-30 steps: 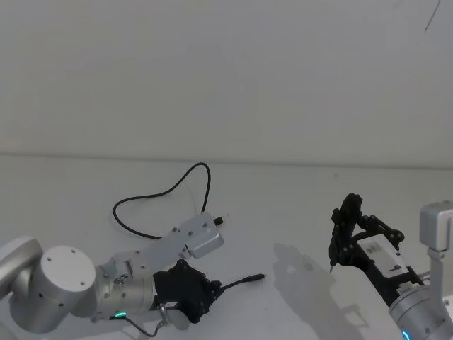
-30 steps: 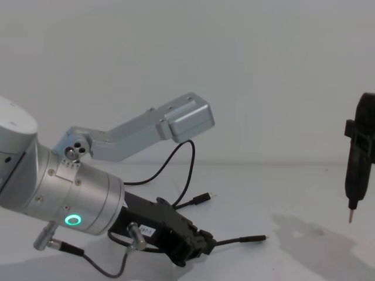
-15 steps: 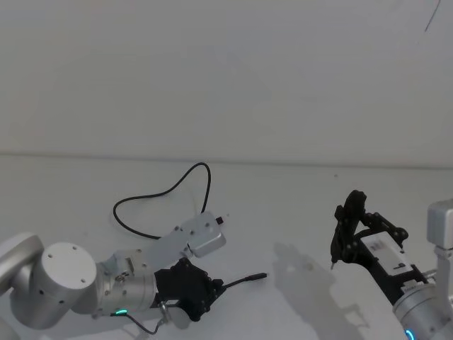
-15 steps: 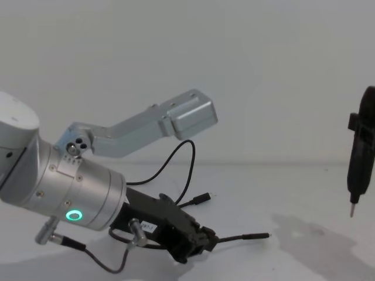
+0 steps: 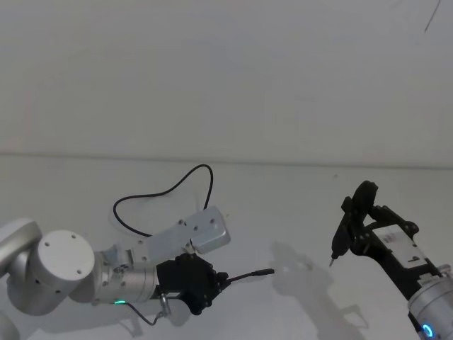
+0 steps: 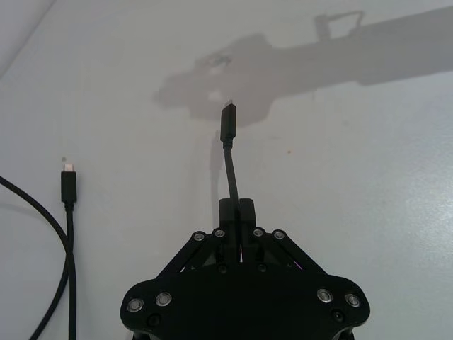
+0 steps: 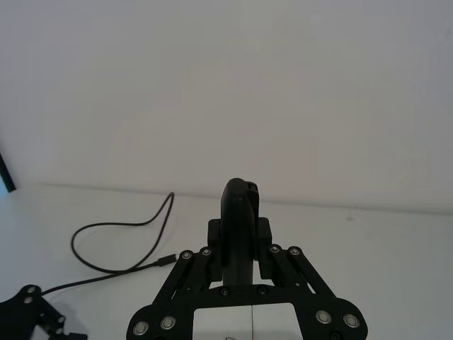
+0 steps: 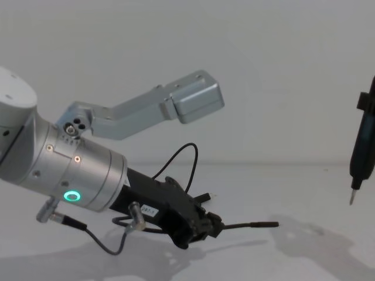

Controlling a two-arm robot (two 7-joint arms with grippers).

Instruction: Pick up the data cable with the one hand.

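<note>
White counter (image 5: pixel 297 191) carries the looped data cable (image 6: pixel 228 122). One end is clamped in the left tool (image 6: pixel 236 209), its plug projecting just above the surface. Well apart, the right tool (image 7: pixel 239 230) grips an upright pen-like implement (image 8: pixel 363 146).

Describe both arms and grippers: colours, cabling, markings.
Left arm: thick silver cylinder, green ring light, thin grey wire with metal screw connectors, silver bracket ending in a boxy module. Left gripper: black linkage with visible screws, small white label. Right arm: silver, blue ring light. Right gripper: same black linkage, top label white.
</note>
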